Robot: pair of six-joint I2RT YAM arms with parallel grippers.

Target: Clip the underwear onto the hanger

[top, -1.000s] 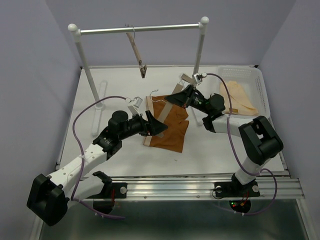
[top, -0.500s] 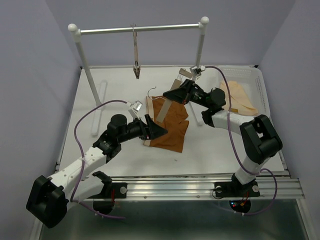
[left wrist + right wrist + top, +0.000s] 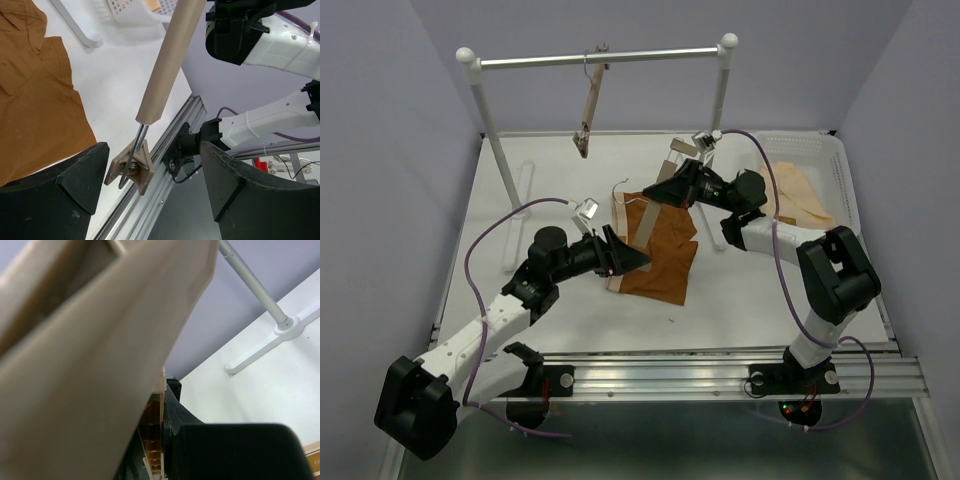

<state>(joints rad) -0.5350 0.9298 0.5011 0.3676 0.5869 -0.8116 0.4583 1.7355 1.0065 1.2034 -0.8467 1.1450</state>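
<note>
The rust-brown underwear [image 3: 660, 250] lies flat mid-table. Across it slants the hanger [image 3: 646, 215], a light-wood bar with its upper clip [image 3: 685, 152] raised. My right gripper [image 3: 665, 188] is shut on the hanger near that upper end. In the right wrist view the tan hanger [image 3: 100, 340] fills the frame against my black finger [image 3: 225, 450]. My left gripper [image 3: 635, 258] stands open at the bar's lower end. The left wrist view shows the lower clip [image 3: 131, 167] hanging between my open fingers [image 3: 240, 185], touching neither, with the underwear [image 3: 35, 100] to the left.
A second hanger [image 3: 588, 110] dangles tilted from the steel rail [image 3: 600, 58] on white posts. A white basket [image 3: 840, 160] at the back right holds pale cream garments [image 3: 798, 192]. The rail's foot [image 3: 280, 335] lies on the table near my right gripper.
The hanger on the rail has swung to the left. My right gripper has tilted the held hanger's upper end slightly toward the back. My left jaws have narrowed a little around the lower clip.
</note>
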